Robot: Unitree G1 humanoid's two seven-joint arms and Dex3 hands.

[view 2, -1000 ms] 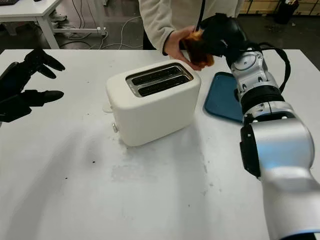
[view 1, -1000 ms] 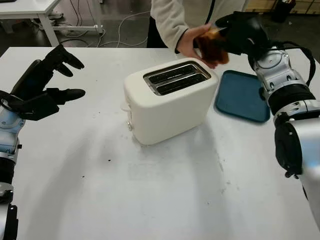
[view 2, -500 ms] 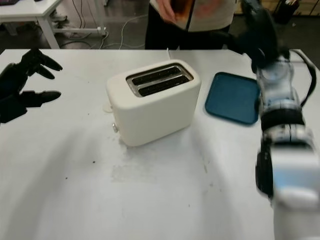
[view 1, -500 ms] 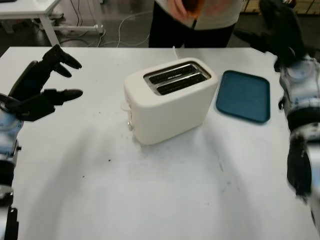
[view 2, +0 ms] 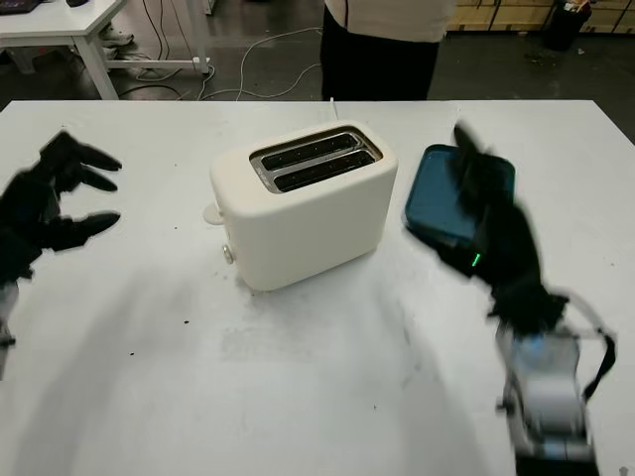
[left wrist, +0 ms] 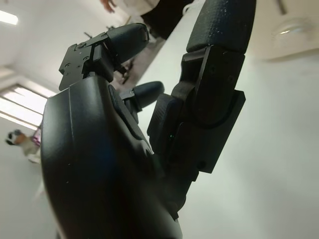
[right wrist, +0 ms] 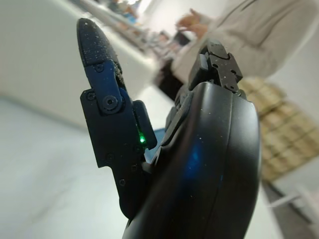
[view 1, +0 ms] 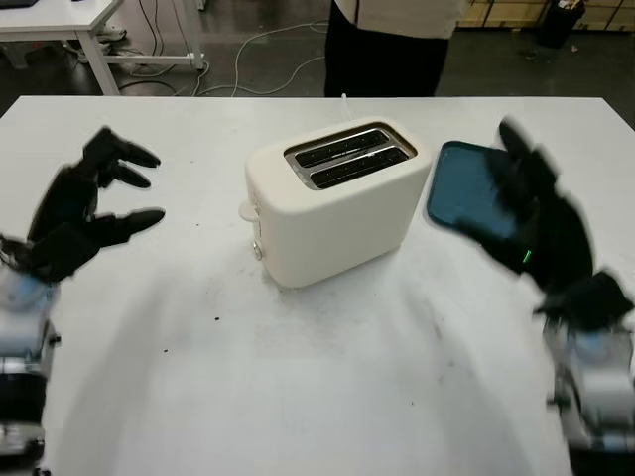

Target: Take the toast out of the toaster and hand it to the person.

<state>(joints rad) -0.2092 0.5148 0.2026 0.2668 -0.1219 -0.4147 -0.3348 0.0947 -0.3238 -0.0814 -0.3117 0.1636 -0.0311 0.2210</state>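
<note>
Your right hand (view 1: 541, 233) hangs empty, fingers uncurled, above the blue tray (view 1: 466, 193) beside the toaster (view 1: 332, 203) with its bare slots; the toast is presumably with the person (view 1: 392, 40); your left hand (view 1: 84, 213) waits, open, over the desk (view 1: 298, 397).

A lab or workshop room: a plain white table (view 1: 298, 397) on a dark floor (view 1: 258, 59), loose cables (view 1: 248, 50) trailing beyond its far edge, a second white table (view 1: 60, 20) behind, and stacked cardboard boxes (view 2: 496, 15) at the back.
</note>
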